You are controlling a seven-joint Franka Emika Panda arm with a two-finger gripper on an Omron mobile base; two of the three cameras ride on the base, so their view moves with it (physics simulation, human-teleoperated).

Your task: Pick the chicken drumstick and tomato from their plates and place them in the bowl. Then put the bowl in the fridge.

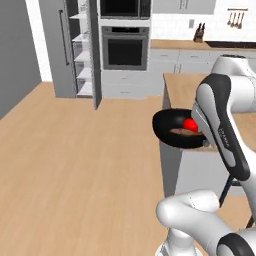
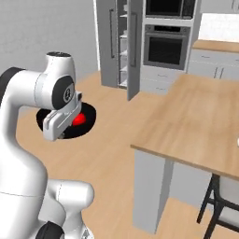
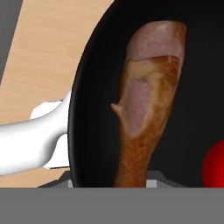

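The black bowl (image 1: 165, 128) hangs in the air over the wooden floor, just left of the island counter's edge. My gripper (image 1: 204, 143) is shut on its right rim, mostly hidden behind my forearm. Inside the bowl lie the red tomato (image 1: 190, 124) and the brown chicken drumstick (image 1: 183, 132). From the right, the bowl (image 2: 89, 115) and tomato (image 2: 79, 120) peek out behind my wrist. Up close, the drumstick (image 3: 148, 100) lies lengthwise on the bowl's (image 3: 96, 87) floor, with the tomato (image 3: 215, 164) at the right edge and my gripper (image 3: 110, 184) at the rim. The grey fridge (image 1: 55, 50) stands open at the far left, its white shelves showing. The plates are out of view.
The fridge door (image 1: 94, 55) juts out toward the room. A black built-in oven (image 1: 125, 47) is right of the fridge. The wooden island counter (image 2: 196, 121) lies to my right, with a dark stool (image 2: 214, 200) beneath. Open wooden floor (image 1: 75, 165) stretches toward the fridge.
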